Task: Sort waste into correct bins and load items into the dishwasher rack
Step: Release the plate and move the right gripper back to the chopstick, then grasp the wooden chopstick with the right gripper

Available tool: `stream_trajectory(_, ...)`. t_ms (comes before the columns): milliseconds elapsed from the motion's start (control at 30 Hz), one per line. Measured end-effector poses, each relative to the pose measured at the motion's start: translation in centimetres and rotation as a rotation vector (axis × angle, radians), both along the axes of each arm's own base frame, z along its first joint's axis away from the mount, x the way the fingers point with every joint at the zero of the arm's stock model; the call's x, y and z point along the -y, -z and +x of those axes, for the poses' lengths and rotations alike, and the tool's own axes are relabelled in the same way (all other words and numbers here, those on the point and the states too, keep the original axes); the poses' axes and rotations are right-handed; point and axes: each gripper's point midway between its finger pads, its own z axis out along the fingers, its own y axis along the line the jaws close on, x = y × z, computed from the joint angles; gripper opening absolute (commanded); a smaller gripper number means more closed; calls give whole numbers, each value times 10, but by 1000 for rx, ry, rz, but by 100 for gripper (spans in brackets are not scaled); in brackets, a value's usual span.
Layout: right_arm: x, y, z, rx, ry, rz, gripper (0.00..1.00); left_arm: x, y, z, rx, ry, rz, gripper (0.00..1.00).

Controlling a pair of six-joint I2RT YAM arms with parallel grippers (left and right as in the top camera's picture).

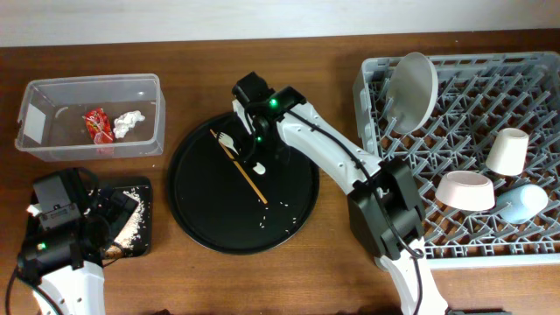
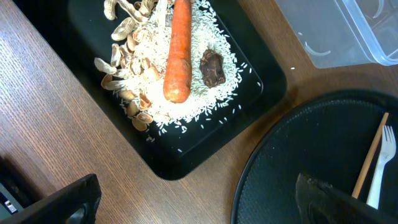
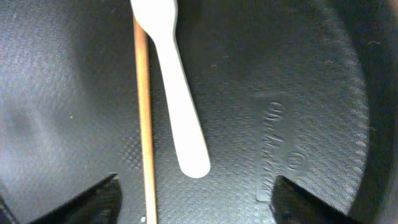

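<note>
The right gripper [image 3: 194, 190] hangs over the fork [image 3: 180, 112], fingers [image 3: 93, 200] wide apart. Pinch just its handle (not the stick [image 3: 143, 124] beside it).

overhead looks straight down on the table [image 1: 219, 293]; both wrist views sit close, sharing the round black tray [image 1: 201, 206].

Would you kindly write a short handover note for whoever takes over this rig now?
Left gripper: jaws open, empty, near the black rectangular tray.
Right gripper: jaws open astride the white fork on the round black tray, not gripping.
Done: red wrapper and tissue in clear tub; rice, carrot, shells, brown lump in the rectangular tray; plate, white cup, white bowl, blue cup in dishwasher rack.
To do: rack the fork; a wooden stick lies beside it.
</note>
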Motion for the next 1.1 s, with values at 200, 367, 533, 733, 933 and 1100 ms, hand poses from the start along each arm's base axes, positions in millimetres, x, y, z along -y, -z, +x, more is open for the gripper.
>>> stream_trajectory(200,-26,2,-20,-14,-37,17,47,0,0,0,0,0,0,99)
stream_trajectory(367,-45,11,-33,-2,-55,0,47,0,0,0,0,0,0,99)
stream_trajectory(533,-44,36,-34,-29,-51,-30,47,0,0,0,0,0,0,99)
stream_trajectory(733,-46,44,-32,-30,-52,-31,47,0,0,0,0,0,0,99)
stream_trajectory(933,-46,55,-33,-41,-52,-45,36,0,0,0,0,0,0,99)
stream_trajectory(1100,-43,57,-32,-32,-44,-66,30,0,0,0,0,0,0,99)
